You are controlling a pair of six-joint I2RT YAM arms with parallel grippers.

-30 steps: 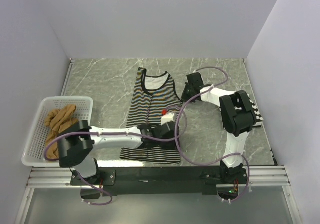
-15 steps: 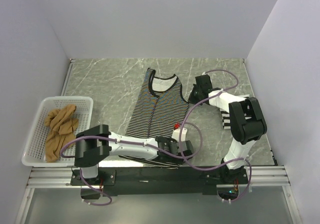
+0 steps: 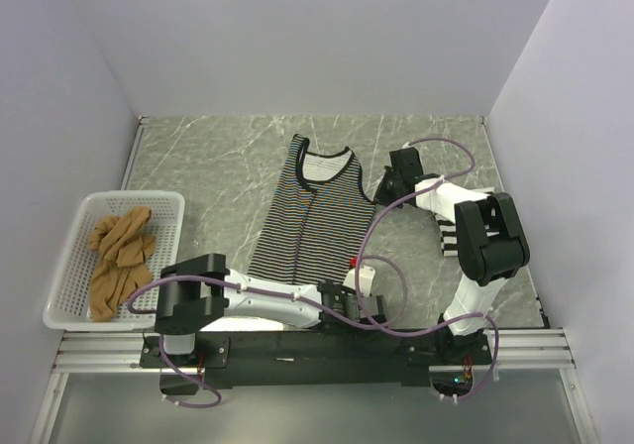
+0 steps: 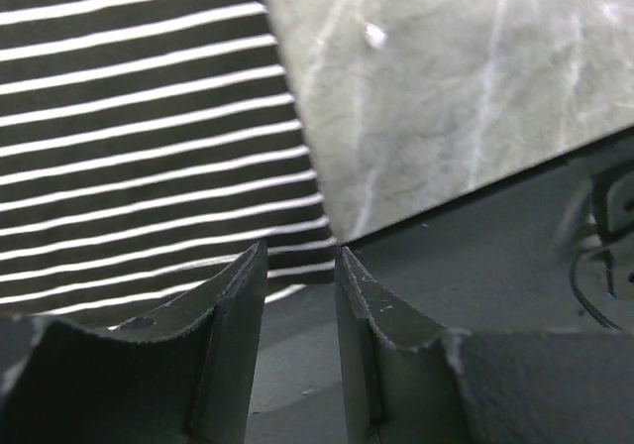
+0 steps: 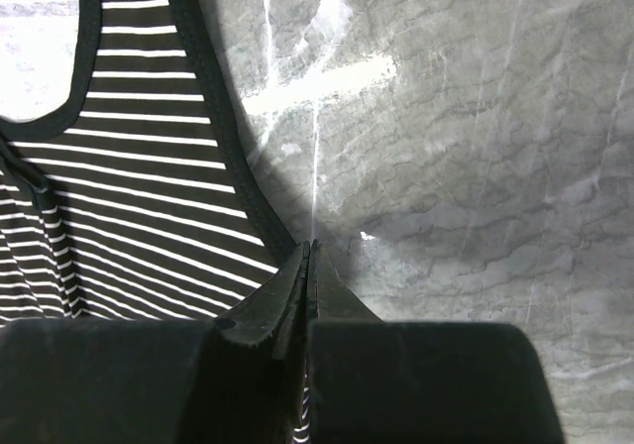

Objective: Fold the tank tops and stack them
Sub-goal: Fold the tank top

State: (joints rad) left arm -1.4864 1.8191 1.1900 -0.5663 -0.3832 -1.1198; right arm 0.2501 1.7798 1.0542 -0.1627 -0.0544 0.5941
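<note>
Laying-out step on the thin-striped tank top (image 3: 307, 216), by the look of it. Right gripper (image 5: 308, 249): jaws pressed together, the black-trimmed armhole edge running straight into the tips, seemingly pinched. Left gripper (image 4: 300, 251): jaws a narrow slit apart, nothing caught, hem corner just ahead of them. Next, I'd say: nudge forward, close on that corner, then fold across together.

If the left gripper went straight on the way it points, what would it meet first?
Most likely the hem corner of the striped top, just ahead of the left gripper; the table lies beyond. Depth is unclear, so it might skim over.
</note>
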